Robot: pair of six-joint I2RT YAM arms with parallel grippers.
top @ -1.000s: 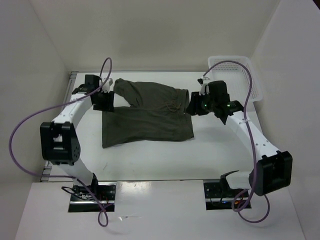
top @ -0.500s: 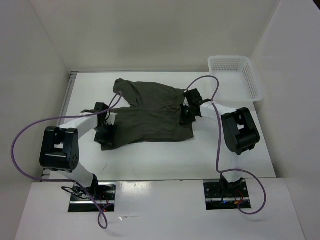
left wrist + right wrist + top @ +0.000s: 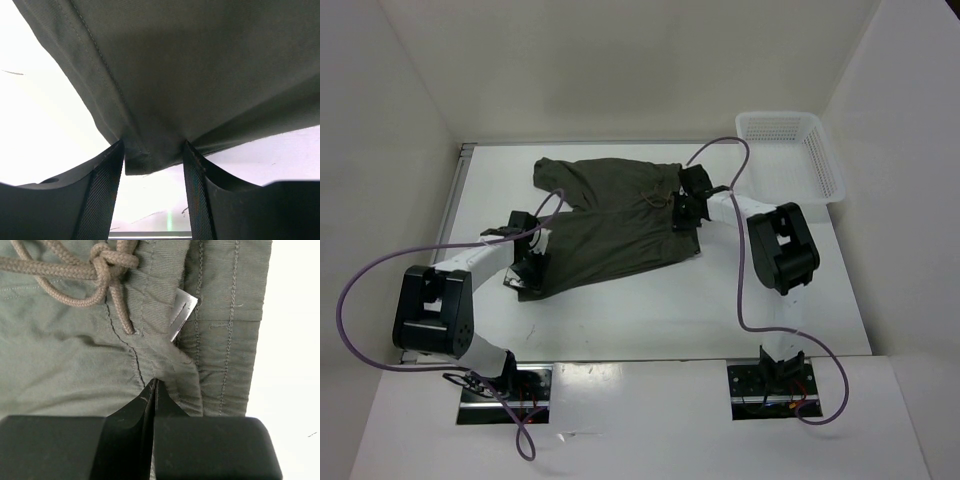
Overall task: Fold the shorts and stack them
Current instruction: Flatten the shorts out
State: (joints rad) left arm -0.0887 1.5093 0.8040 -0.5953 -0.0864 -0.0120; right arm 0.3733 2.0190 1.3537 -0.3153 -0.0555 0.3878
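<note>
The dark olive shorts [image 3: 610,225] lie spread on the white table, legs to the left and waistband to the right. My left gripper [image 3: 527,272] sits low at the near leg's hem corner. In the left wrist view, that corner of the shorts [image 3: 200,75] lies between my left gripper's [image 3: 152,150] parted fingers. My right gripper [image 3: 685,205] is at the waistband. In the right wrist view it [image 3: 155,382] is shut, pinching a pucker of the shorts [image 3: 65,365] below the knotted drawstring [image 3: 100,270] and a small white label [image 3: 182,312].
A white mesh basket [image 3: 790,150] stands at the back right corner. White walls enclose the table on the left, back and right. The purple cables loop over both arms.
My left gripper came down from above the back corner of the near leg's hem to its near corner. My right gripper moved onto the waistband and closed. The shorts' right side has shifted toward the back.
</note>
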